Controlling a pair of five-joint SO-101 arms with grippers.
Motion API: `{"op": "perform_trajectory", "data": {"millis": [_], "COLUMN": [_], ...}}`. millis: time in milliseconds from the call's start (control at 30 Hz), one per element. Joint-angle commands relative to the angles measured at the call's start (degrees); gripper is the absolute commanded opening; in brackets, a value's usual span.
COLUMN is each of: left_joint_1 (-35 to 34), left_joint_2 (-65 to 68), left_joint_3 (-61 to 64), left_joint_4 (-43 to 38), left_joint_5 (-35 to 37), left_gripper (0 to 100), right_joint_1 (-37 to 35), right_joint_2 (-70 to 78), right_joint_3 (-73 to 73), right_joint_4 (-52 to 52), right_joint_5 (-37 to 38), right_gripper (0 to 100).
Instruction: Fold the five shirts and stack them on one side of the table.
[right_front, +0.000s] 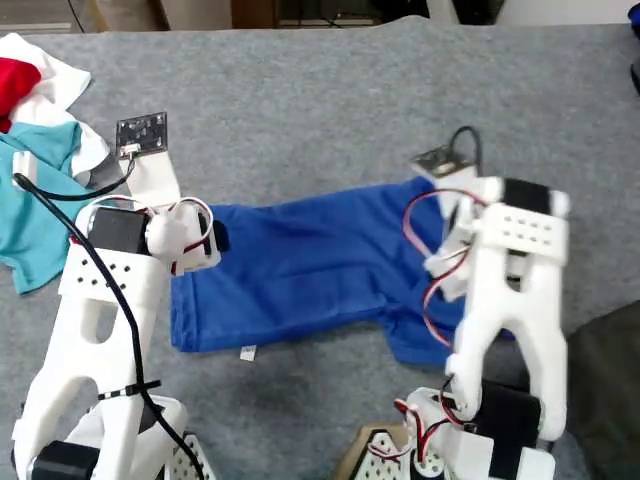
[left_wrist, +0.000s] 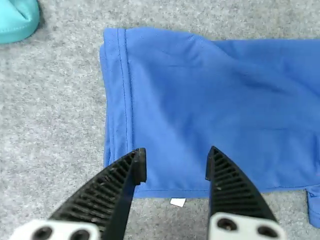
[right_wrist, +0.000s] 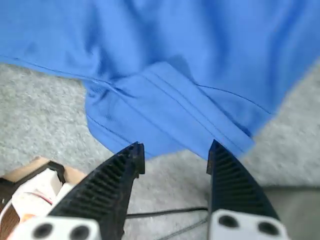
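A blue shirt (right_front: 300, 275) lies flat on the grey table (right_front: 300, 100), the left gripper (left_wrist: 176, 160) above its hem and the right gripper (right_wrist: 175, 150) above its sleeve, both with jaws apart; the light, limp cloth looks best pinched at those edges

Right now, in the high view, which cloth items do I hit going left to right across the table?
pile of red, white and teal shirts → blue shirt → dark cloth at the right edge. The arms overlap these, so they are left out.
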Motion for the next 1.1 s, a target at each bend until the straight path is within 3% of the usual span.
{"op": "perform_trajectory", "data": {"millis": [0, 700, 967, 1067], "left_joint_1": [0.70, 0.62, 0.62, 0.62], "left_joint_2": [-1.01, -1.01, -1.01, -1.01], "left_joint_3": [0.00, 0.44, 0.44, 0.44], "left_joint_4": [-1.05, -0.62, -0.62, -0.62], "left_joint_5": [0.26, 0.26, 0.26, 0.26], "left_gripper": [21, 21, 21, 21], "right_joint_1": [-4.62, -6.99, -7.08, -7.08], "right_joint_2": [-2.77, -2.68, -2.68, -2.68], "right_joint_3": [3.12, 19.21, 22.29, 22.29], "right_joint_4": [-4.40, -27.34, -33.32, -33.32], "right_joint_5": [-3.78, -6.59, -6.59, -6.59], "right_gripper": [22.0, 21.8, 0.9, 1.1]}}
